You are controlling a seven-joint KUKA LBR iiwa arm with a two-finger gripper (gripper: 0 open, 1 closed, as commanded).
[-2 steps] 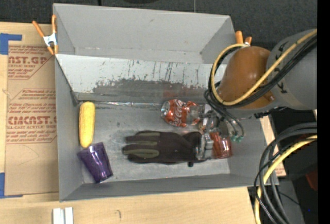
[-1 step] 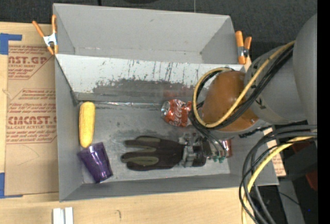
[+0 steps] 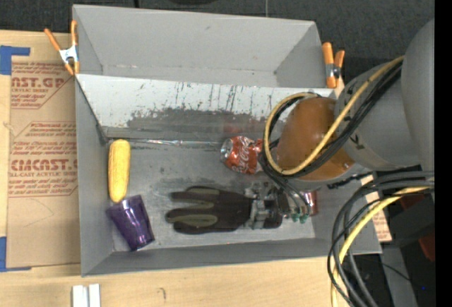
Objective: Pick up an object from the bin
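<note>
The grey bin (image 3: 191, 51) slopes down on its far wall to a flat floor, so whatever is loose in it settles on that floor, and that is where I have my tool (image 3: 272, 208), low at the end nearest my arm. My orange wrist cover (image 3: 311, 140) and its cables hang directly above the tool and hide much of it, so I cannot tell whether it is open or closed.

The black glove (image 3: 208, 210) is the biggest thing here and the one I judge to be my pick. It lies flat, its cuff right at my tool and its length stretching away from it, which makes the cuff the thick, bunched part most worth taking. Whether I have hold of it yet I cannot say.

The crushed red cola can (image 3: 241, 154) lies just beyond my tool, towards the sloped wall, near enough that I must mind it when I lift.

The yellow corn cob (image 3: 119, 170) lies well away, past the glove's tips by the far end wall.

The small purple cup (image 3: 132, 223) lies tipped on its side just below the cob, also well apart from my tool
</note>
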